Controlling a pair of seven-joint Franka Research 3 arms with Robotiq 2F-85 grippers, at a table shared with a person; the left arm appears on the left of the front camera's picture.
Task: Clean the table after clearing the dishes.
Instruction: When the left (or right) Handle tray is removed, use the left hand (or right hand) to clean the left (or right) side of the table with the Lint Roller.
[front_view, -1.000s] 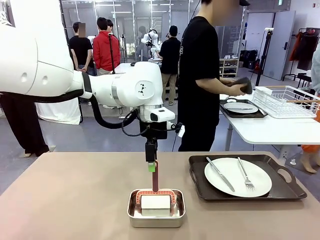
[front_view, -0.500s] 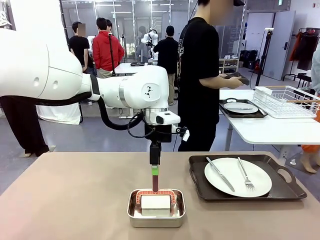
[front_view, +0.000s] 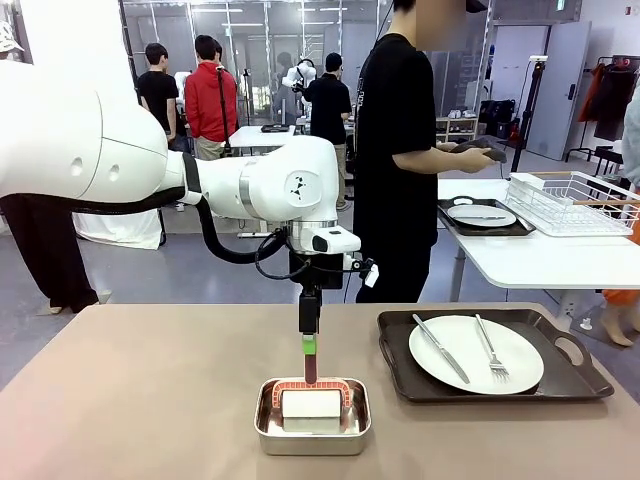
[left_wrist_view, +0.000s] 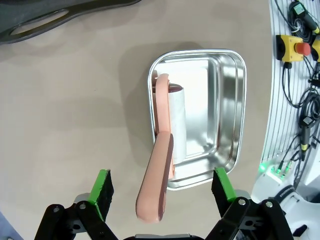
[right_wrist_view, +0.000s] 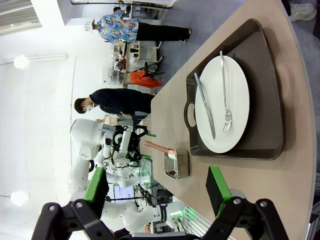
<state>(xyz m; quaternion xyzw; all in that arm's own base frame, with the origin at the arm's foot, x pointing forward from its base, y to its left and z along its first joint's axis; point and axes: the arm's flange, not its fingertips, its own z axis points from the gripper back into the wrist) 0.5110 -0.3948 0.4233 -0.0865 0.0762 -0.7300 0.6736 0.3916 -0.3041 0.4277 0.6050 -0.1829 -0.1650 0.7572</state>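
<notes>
On the beige table (front_view: 150, 400) a dark tray (front_view: 570, 375) holds the dishes: a white plate (front_view: 520, 372) with a knife (front_view: 440, 348) and fork (front_view: 490, 350). My left gripper (front_view: 310, 345) hangs over a steel pan (front_view: 268, 425) that holds a white roller (front_view: 311, 404) with a pink handle (front_view: 310, 365). In the left wrist view that gripper (left_wrist_view: 162, 187) is open, its fingers (left_wrist_view: 104, 187) on either side of the upright handle (left_wrist_view: 156, 190) without touching it. My right gripper (right_wrist_view: 156, 187) is open and holds nothing, high over the table's side, looking at the tray (right_wrist_view: 265, 75).
A person (front_view: 400, 150) stands at the far side, turned to a white table (front_view: 540, 265), holding a dark flat thing (front_view: 478, 150). That table carries a second tray with a plate (front_view: 482, 215) and a wire rack (front_view: 575, 200). Other people stand farther back.
My left gripper has shifted a little to the right and down around the handle. The person has raised the dark thing in their hands.
</notes>
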